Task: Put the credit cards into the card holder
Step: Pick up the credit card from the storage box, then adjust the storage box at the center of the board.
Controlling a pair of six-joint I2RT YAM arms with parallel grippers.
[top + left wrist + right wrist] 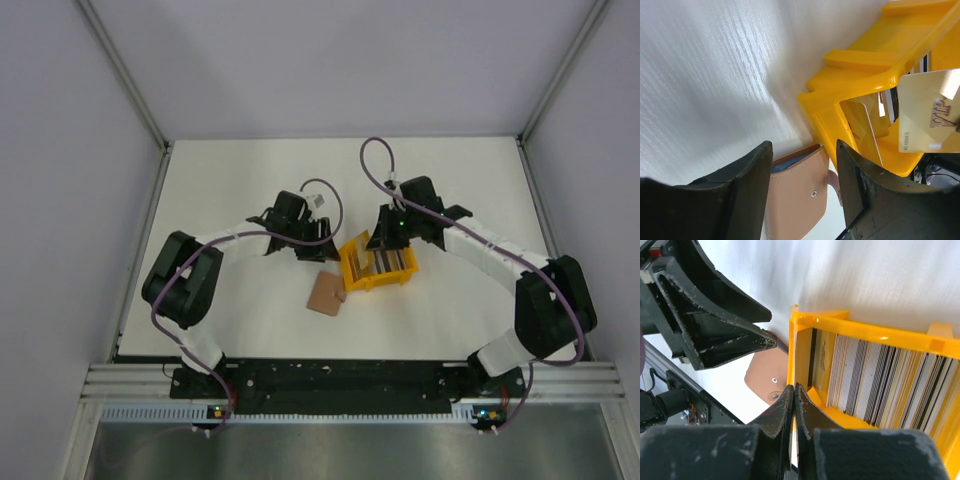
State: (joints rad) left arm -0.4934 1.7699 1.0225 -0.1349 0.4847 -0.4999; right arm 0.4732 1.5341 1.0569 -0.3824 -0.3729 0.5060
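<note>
your left claw point(803, 146) stands with its fingers apart and nothing between them. through the gap, its wrist camera shows the card holder point(326, 295) lying flat on the bench point(250, 170), tan face and small snap dot up, with a bluish edge showing along one side. the holder sits a little toward the near edge from the middle of the bench, just beside the near-left corner of the yellow tray point(860, 330). from above you can't tell whether the two touch. most of the credit cards point(875, 375) are in that tray, packed upright on edge in a row of white, grey and dark stripes. a cream card point(930, 110) with a brown logo is held up above the end nearest the holder. the tray itself rests about mid-bench, slightly to the right of centre. your right claw point(793, 388) has its fingers pressed together, with the tips right above the tray's end wall on the holder's side. it is gripping the cream card, with the thin edge pinched there.
</note>
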